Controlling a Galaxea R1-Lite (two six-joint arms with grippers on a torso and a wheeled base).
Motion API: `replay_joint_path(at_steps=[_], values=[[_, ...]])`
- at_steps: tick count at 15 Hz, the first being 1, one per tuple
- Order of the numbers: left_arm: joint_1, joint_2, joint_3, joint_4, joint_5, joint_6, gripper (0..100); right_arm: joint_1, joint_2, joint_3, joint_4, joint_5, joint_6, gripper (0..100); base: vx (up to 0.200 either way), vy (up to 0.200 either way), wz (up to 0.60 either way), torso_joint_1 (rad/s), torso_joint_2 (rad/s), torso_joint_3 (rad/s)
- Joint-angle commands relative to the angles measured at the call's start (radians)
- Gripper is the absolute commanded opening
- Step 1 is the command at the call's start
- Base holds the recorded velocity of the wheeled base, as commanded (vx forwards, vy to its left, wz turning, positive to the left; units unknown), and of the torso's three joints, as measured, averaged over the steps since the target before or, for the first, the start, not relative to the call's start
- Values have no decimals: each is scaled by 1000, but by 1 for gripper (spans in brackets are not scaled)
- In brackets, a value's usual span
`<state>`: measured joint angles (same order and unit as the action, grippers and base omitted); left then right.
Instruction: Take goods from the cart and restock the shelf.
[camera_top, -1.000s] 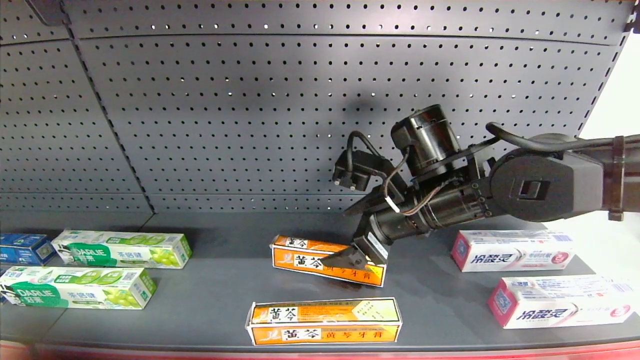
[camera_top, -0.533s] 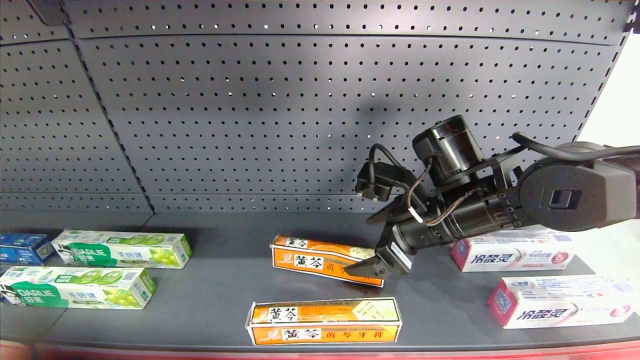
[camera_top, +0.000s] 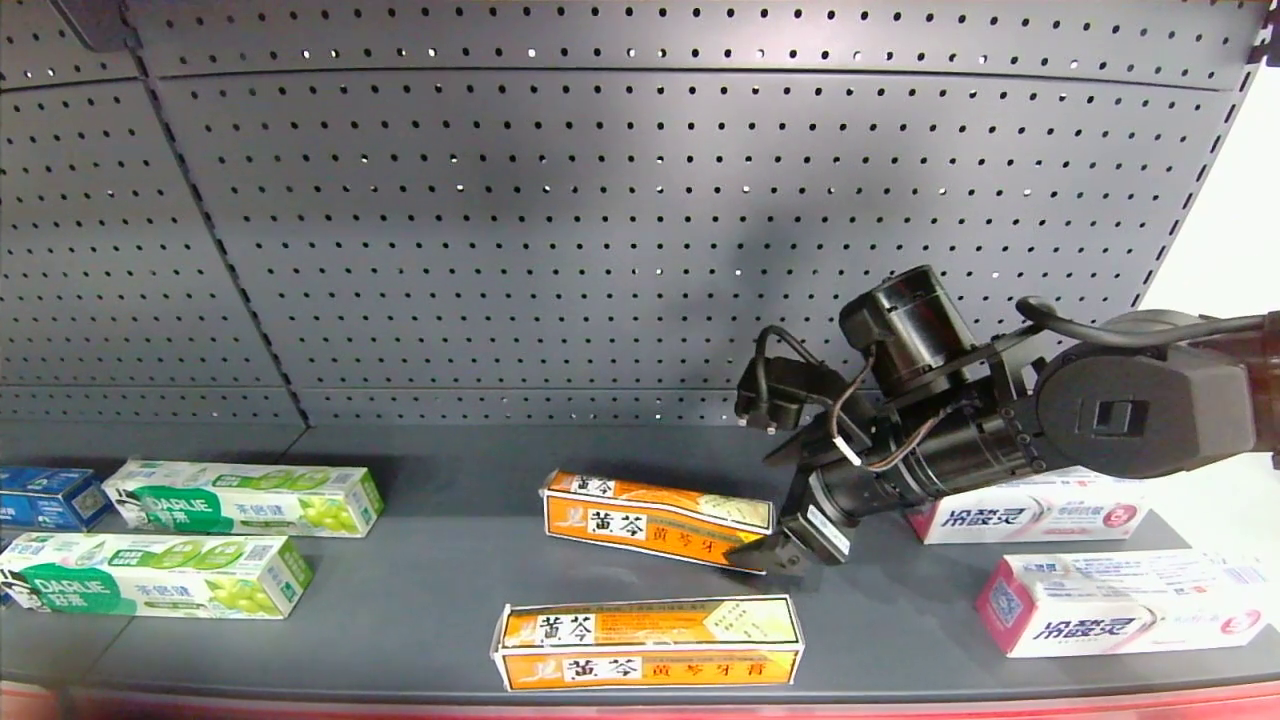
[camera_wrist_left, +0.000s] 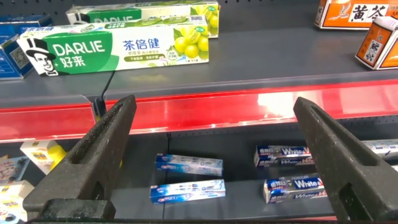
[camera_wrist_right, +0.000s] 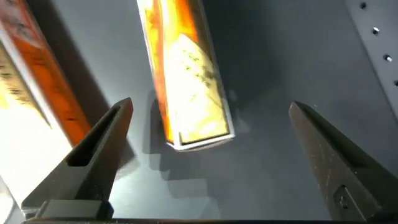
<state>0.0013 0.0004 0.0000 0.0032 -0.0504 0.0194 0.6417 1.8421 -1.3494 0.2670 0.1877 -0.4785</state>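
Orange box (camera_wrist_right: 186, 81) within wide-spread right gripper (camera_wrist_right: 210, 106)

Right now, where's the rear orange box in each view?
Head: rear orange box near picture centre, open right claw at its end.
Left wrist: rear orange box just behind the front orange box.
Right wrist: rear orange box end-on inside the open claw.
Shared landmark: front orange box, in all three.
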Motion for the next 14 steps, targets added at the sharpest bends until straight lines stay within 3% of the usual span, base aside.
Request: replay_joint_path(at_steps=[1, 14], values=[[0, 0, 0, 0, 0, 1, 100, -16, 14, -2, 0, -11, 0, 100, 0, 0, 0, 0, 0, 0], [0, 0, 0, 0, 0, -1, 100, -66, 29, 1, 0, -19, 1, 100, 0, 0, 0, 0, 0, 0]])
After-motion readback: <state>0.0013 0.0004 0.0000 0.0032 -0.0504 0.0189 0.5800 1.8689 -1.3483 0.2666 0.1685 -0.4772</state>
